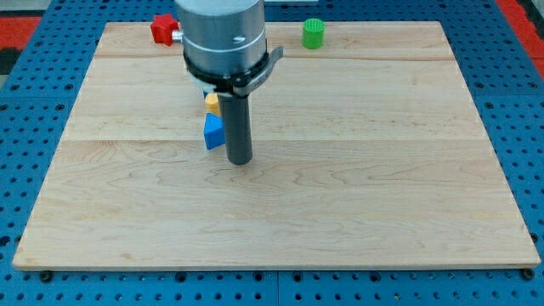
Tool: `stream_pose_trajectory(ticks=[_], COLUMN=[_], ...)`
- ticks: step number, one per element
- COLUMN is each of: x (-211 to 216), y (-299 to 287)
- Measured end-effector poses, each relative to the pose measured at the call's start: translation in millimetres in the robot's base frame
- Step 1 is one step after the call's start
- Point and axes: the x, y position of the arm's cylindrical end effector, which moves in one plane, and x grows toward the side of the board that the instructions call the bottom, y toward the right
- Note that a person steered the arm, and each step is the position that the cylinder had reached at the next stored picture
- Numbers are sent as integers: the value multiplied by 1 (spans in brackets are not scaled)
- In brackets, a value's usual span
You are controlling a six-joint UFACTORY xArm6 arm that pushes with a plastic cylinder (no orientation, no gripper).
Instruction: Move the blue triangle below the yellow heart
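The blue triangle (212,133) lies on the wooden board (357,170), left of centre. The yellow heart (212,104) sits just above it toward the view's top, partly hidden by the arm's grey body (223,38). The two blocks look close together or touching. My tip (240,161) rests on the board just to the right of the blue triangle and slightly lower; the rod stands right against the triangle's right side.
A red block (162,29) sits at the board's top edge, left of the arm. A green block (314,33) sits at the top edge, right of centre. A bit of light blue shows under the arm above the heart. Blue pegboard surrounds the board.
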Motion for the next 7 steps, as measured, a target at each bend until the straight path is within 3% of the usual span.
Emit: stream_pose_trajectory(ticks=[5,7], x=[-79,-71], y=[22,0])
